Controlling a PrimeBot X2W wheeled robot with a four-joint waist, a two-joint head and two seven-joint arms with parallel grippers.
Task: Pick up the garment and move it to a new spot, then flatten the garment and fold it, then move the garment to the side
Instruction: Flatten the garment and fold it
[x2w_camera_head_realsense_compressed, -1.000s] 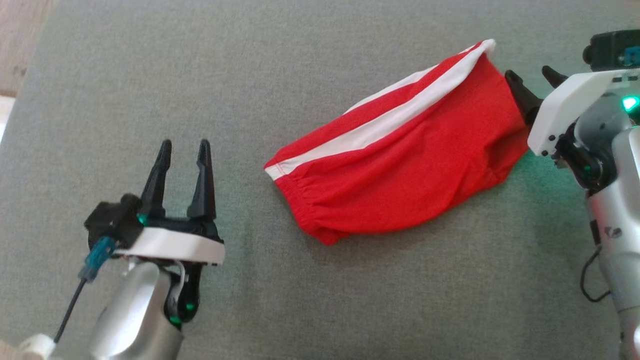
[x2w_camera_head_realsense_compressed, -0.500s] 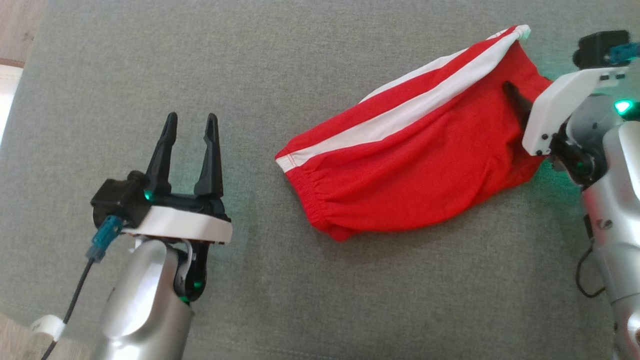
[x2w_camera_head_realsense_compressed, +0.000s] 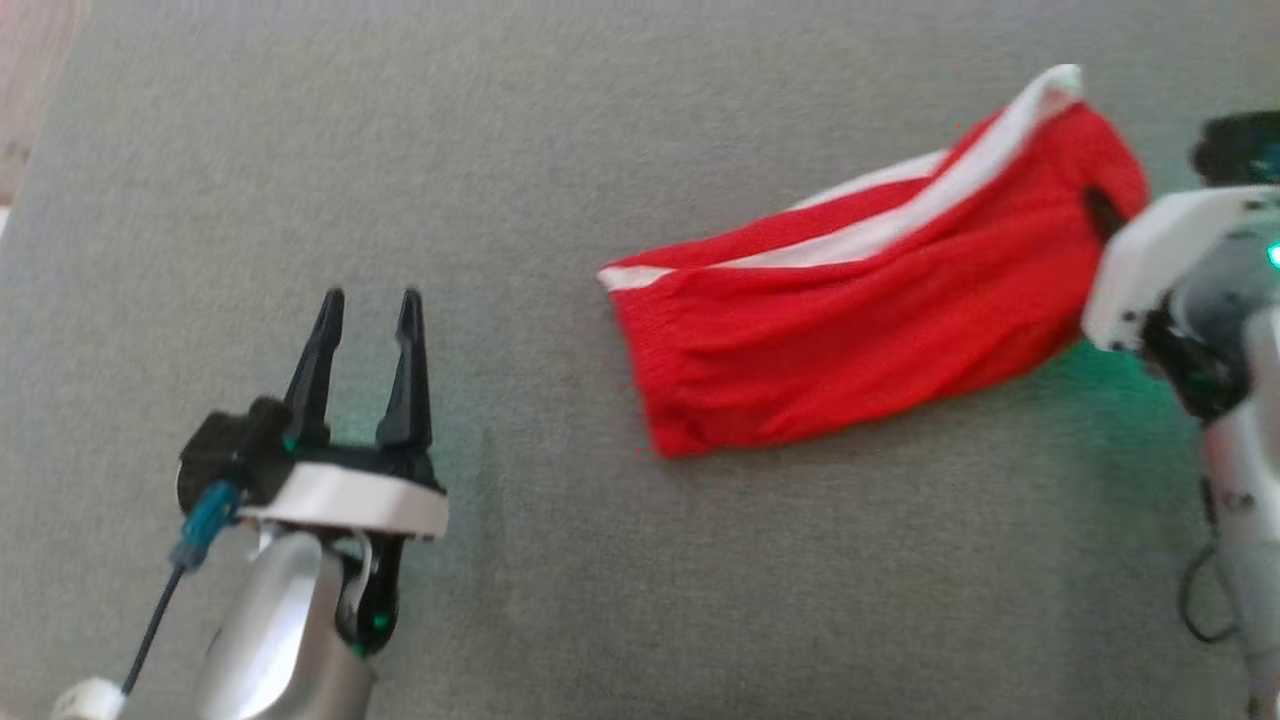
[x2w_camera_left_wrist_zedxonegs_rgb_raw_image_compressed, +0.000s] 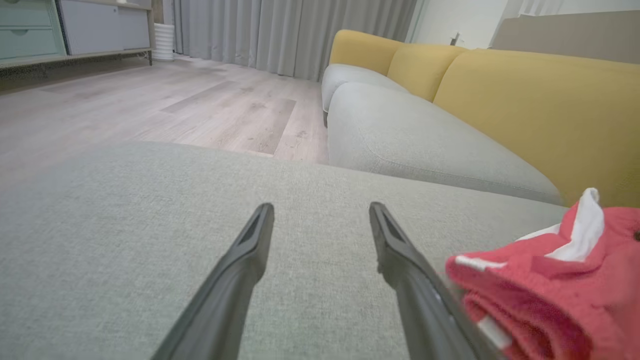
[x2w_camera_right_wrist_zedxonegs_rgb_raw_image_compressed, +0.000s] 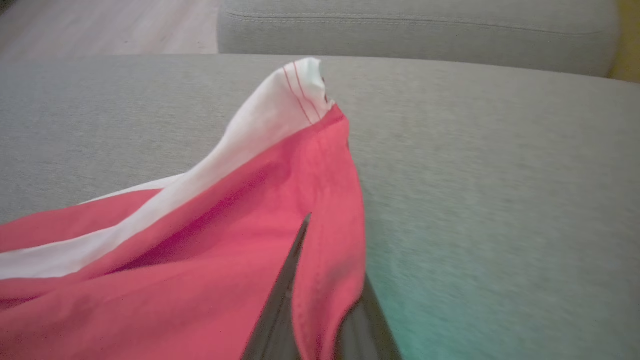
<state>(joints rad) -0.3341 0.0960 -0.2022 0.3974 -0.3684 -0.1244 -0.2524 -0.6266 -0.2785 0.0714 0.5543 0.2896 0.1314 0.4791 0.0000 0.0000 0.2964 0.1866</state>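
Pinching red garment (x2w_camera_head_realsense_compressed: 850, 310), right end effector (x2w_camera_head_realsense_compressed: 1102, 212)

Left hand (x2w_camera_head_realsense_compressed: 371, 297): held open, its two dark fingers spread apart and pointed up the head view.
Left forearm (x2w_camera_head_realsense_compressed: 270, 640): silver, raised from the lower left corner.
Right hand (x2w_camera_head_realsense_compressed: 1102, 212): closed, an edge of the garment (x2w_camera_head_realsense_compressed: 850, 320) pinched between its fingers.
Right arm (x2w_camera_head_realsense_compressed: 1235, 470): seen along the right edge, wrist angled inward.

The garment (x2w_camera_head_realsense_compressed: 850, 330) is matt red cloth with white bands. The cushion (x2w_camera_head_realsense_compressed: 600, 150) beneath it is coarse grey woven fabric. The left end effector (x2w_camera_head_realsense_compressed: 371, 296) has matt black plastic fingers (x2w_camera_head_realsense_compressed: 405, 380); its forearm (x2w_camera_head_realsense_compressed: 270, 640) is glossy silver.
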